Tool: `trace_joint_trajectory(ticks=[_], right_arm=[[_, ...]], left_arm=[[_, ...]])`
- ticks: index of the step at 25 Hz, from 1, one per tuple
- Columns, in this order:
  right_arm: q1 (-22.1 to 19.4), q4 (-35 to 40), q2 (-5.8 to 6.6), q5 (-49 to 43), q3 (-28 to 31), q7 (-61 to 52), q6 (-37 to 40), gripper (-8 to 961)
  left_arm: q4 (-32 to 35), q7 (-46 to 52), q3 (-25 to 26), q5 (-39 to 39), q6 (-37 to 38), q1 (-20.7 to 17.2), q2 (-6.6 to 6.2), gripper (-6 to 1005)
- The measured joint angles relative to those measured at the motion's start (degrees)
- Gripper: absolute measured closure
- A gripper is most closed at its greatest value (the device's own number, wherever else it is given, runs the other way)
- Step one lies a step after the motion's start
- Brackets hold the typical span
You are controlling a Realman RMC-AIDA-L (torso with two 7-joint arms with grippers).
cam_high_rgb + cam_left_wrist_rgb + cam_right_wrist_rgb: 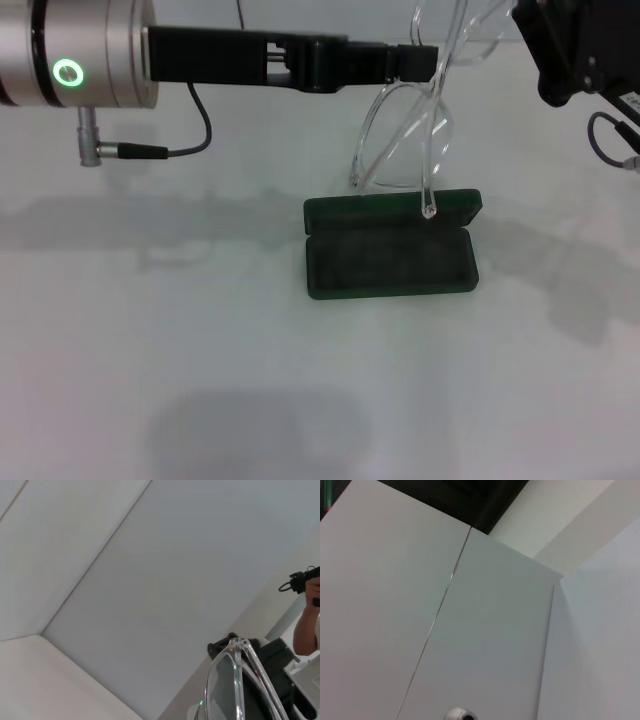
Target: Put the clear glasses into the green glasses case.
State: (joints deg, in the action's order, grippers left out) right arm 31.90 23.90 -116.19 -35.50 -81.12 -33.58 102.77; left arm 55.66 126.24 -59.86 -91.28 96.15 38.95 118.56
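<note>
left hand point(428, 62): reaches in from the left, up over the table point(200, 350), pinched shut on the clear glasses point(405, 130)

right hand point(560, 60): up at the top right corner, can't tell if it's open or shut

clear glasses: hanging in the air, one arm tip dangling just above the case's lid

green glasses case point(390, 260): lying open on the table, lid flipped to the far side, pretty much right under the glasses

room: bare white table all around the case

writing: nothing readable

other stuff: grey cable point(190, 130) looping under the left arm
</note>
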Motion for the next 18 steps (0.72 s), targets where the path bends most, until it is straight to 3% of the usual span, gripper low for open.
trace_joint_trajectory(ticks=[18], right_arm=[[0.85, 0.11, 0.00, 0.00, 0.00, 0.00, -1.90, 946]], left_arm=[[1.21, 0.88, -0.01, -1.22, -0.02, 0.17, -0.29, 924]])
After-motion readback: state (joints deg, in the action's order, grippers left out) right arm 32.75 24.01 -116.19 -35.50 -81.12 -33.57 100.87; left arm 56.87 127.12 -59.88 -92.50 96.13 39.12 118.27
